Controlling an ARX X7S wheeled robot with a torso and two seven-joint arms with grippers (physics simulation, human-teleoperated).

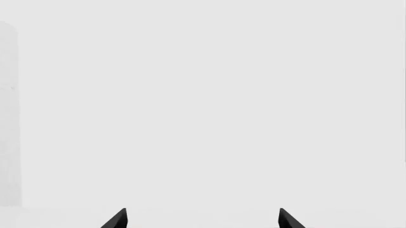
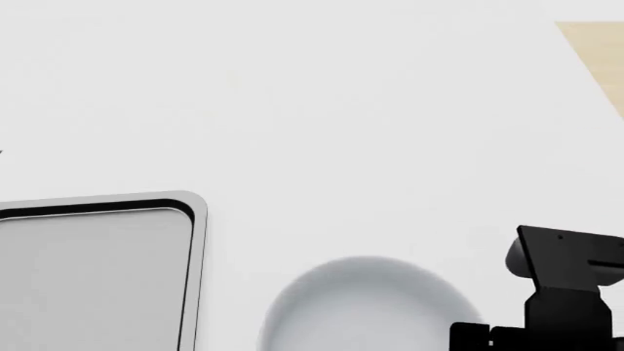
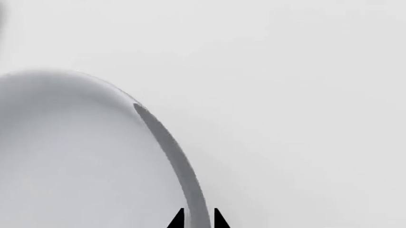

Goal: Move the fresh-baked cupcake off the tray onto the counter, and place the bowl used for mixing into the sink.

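Nearest you, the right gripper [image 3: 197, 219] has its two fingertips drawn close on either side of the bowl [image 3: 76, 156] rim, pinching that thin wall between them; in the head view the black right arm sits at the bowl's right edge, low in the frame. The bowl [image 2: 366, 307] rests on the counter [image 2: 370, 110], just beside the tray [image 2: 200, 241], whose visible corner lies bare. The cupcake does not show in any view, so you cannot confirm from here whether it is off the tray. Your left gripper [image 1: 201, 219] is spread wide over plain white surface, holding nothing. The sink is also out of sight. The risk now is the grip: you hold a large bowl by one narrow point on a smooth rim, so I judge it may pivot or slip out as you lift, and swinging it left could knock the tray. Raise it slowly and keep it level.
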